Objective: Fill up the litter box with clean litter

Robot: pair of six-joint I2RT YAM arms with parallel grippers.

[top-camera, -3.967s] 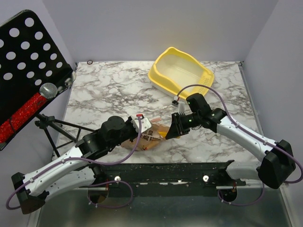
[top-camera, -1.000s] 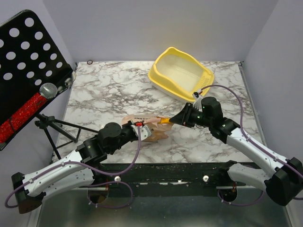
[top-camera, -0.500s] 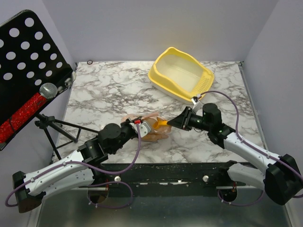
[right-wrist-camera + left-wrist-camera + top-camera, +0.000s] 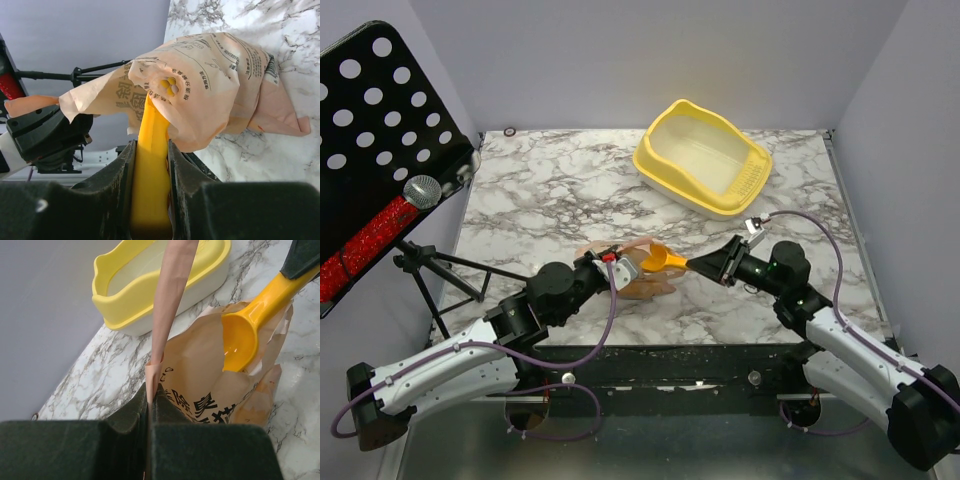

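The pale-yellow litter box [image 4: 705, 160] stands at the back right of the marble table, its inside pale and bare; it also shows as the litter box [image 4: 150, 295] in the left wrist view. A crumpled tan paper bag [image 4: 632, 275] sits near the front centre. My left gripper [image 4: 617, 272] is shut on the bag's upper edge [image 4: 159, 355], holding the mouth up. My right gripper [image 4: 722, 266] is shut on the handle of an orange scoop [image 4: 667, 260], whose bowl [image 4: 240, 337] rests at the bag's mouth and looks empty. The clean litter is hidden.
A black perforated music stand [image 4: 380, 120] with a microphone [image 4: 421, 190] and tripod legs [image 4: 435, 265] stands off the table's left edge. A black rail [image 4: 660, 358] runs along the near edge. Grey walls close in the back and right.
My right arm has drawn back toward the near right, raising its gripper a little, while the scoop's bowl stays at the bag's mouth. The left gripper keeps its hold on the bag.
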